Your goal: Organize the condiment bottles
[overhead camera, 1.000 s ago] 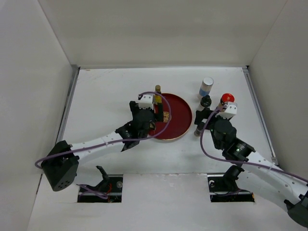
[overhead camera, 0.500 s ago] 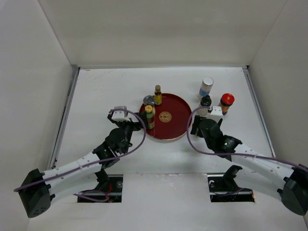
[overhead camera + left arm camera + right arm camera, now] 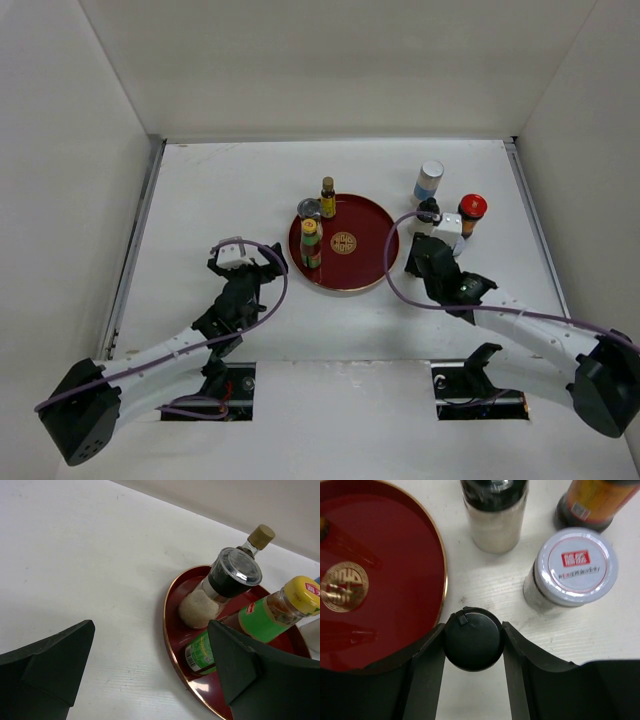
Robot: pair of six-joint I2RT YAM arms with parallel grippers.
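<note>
Obs: the left claw (image 3: 150, 627) hangs low over the bare table (image 3: 75, 555), fingers wide apart with nothing between them. Ahead of it and to its right sits the red tray (image 3: 171, 630), with three bottles upright at the rim nearest this claw. A green-label bottle (image 3: 260, 620) with a yellow cap is closest. A clear-lidded jar of white grains stands just beside it, and a brown bottle (image 3: 257, 537) with a tan cap stands behind.

The right claw (image 3: 472, 626) is clamped on a black-capped bottle (image 3: 472, 642), both fingers touching the round cap's sides. The tray lies to this claw's left, its rim just beside the left finger. The bottle itself is off the tray. Straight ahead stands a grinder (image 3: 493, 517) with white contents. Ahead and right is a white-lidded jar (image 3: 575, 565), near but apart, and beyond that an orange-label bottle (image 3: 592, 497).

Judgement on handling: the black-capped bottle looks small, rigid and light. The cap is smooth and round, so two flat fingers meet it only along thin lines and it may swivel or slip if swung fast. From above I cannot tell whether the fingers sit on the cap or lower. A hold on the body under the cap would be the surer one. Lift straight up, since the jar and tray rim are close on either side. It looks narrow and likely tippy at set-down, so release it only once its base rests flat.
</note>
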